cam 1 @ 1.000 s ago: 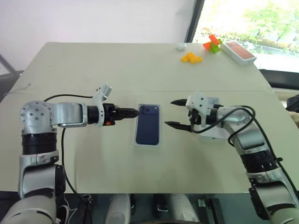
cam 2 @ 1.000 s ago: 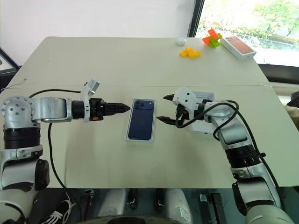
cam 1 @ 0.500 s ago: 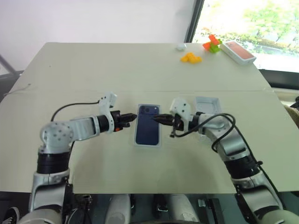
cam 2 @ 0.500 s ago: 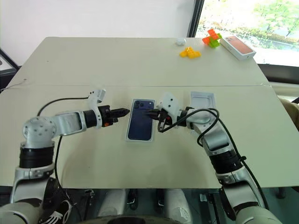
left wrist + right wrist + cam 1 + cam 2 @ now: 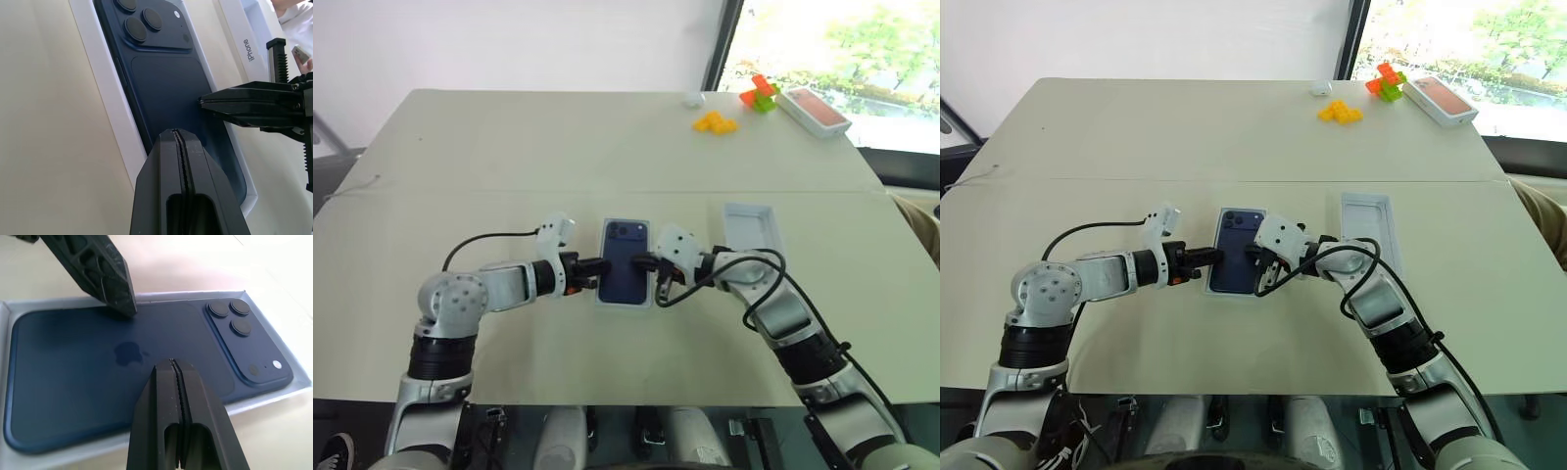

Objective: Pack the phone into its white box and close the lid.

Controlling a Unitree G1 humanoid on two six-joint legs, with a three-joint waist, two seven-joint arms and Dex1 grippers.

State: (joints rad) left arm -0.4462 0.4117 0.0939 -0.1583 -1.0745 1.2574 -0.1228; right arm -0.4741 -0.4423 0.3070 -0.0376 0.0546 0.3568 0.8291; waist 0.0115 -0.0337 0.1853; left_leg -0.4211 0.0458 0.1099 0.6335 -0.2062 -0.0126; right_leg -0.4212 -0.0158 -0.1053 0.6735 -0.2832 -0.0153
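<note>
Dark navy phone (image 5: 625, 260), back up with its camera cluster at the far end, lies in the white box (image 5: 600, 294) on the table (image 5: 509, 147) directly between the two grippers. The left gripper (image 5: 597, 264) and right gripper (image 5: 642, 261), each with its jaws pressed together and pinching nothing, meet the phone's two long sides from opposite directions, tips over its dark back near mid-length. Beyond the right gripper, just beside the box, rests the lid (image 5: 750, 229), plain white inside up; well past it lie yellow blocks (image 5: 714, 121) and a red-topped box (image 5: 813, 109).
</note>
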